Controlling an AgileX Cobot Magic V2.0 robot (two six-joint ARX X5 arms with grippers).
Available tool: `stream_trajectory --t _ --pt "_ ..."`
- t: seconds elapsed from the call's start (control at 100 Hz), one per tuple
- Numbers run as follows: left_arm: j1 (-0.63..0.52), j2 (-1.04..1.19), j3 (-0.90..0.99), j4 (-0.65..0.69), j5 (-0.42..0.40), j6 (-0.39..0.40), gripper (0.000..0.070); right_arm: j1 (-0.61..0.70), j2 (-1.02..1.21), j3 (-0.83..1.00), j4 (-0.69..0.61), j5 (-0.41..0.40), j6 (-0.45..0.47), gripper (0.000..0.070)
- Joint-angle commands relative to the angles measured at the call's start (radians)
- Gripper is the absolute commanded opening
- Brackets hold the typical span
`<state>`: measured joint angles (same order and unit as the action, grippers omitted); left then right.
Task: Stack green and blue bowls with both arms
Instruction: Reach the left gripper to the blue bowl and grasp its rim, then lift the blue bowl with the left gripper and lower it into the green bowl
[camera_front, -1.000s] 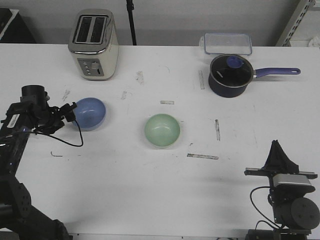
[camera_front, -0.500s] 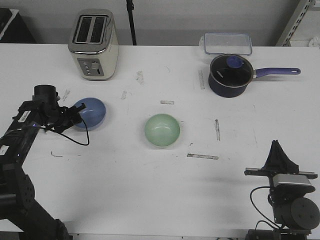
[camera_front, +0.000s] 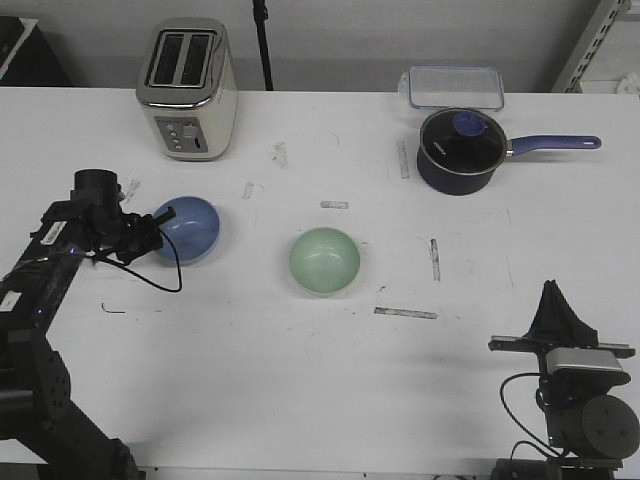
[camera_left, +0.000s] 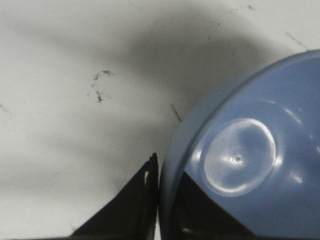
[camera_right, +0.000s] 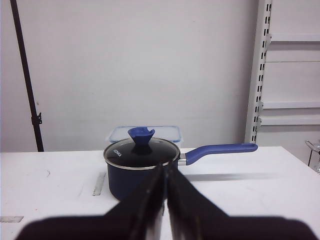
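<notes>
While the left claw (camera_front: 150, 232) pinches the near-left rim of the blue bowl (camera_front: 187, 228), one finger inside the rim & one outside per the left wrist cam, the bowl sits on the white surface (camera_front: 300, 380), left of centre, in front of the toaster (camera_front: 187, 88). Can't tell if the bowl is lifted or resting. Green bowl (camera_front: 324, 261) stands upright near mid-surface, well apart from the blue one, nothing touching it. Right claw (camera_front: 556, 310) is parked at the near-right corner, fingers pressed together, holding nothing; its wrist cam looks across at the navy saucepan (camera_right: 141, 167) w/ glass lid & purple handle, at the far right. Clear plastic container (camera_front: 452, 86) sits just behind the saucepan. Thin black cable (camera_front: 140, 280) loops from the left arm onto the surface.
</notes>
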<state>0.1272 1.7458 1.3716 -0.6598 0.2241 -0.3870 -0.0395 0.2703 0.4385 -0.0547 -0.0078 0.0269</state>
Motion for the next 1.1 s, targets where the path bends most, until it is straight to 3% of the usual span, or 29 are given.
stream_trajectory --t 0.0,0.22,0.49,0.84,1.09 --pt "-0.014 -0.043 0.030 0.002 0.006 -0.026 0.0001 0.001 -0.001 0.005 0.013 -0.003 0.010 0.0004" --pt "-0.118 -0.123 0.098 0.003 0.005 -0.034 0.0001 0.001 -0.001 0.005 0.013 -0.003 0.010 0.0003" --pt "-0.340 -0.112 0.212 0.001 0.006 -0.053 0.0001 0.001 -0.001 0.005 0.013 -0.003 0.010 0.0003" --pt "-0.532 0.032 0.409 -0.202 0.006 -0.053 0.0001 0.001 -0.001 0.005 0.013 -0.003 0.010 0.0003" --pt "-0.630 0.106 0.423 -0.217 0.006 -0.056 0.0001 0.001 -0.001 0.005 0.013 -0.003 0.010 0.0003"
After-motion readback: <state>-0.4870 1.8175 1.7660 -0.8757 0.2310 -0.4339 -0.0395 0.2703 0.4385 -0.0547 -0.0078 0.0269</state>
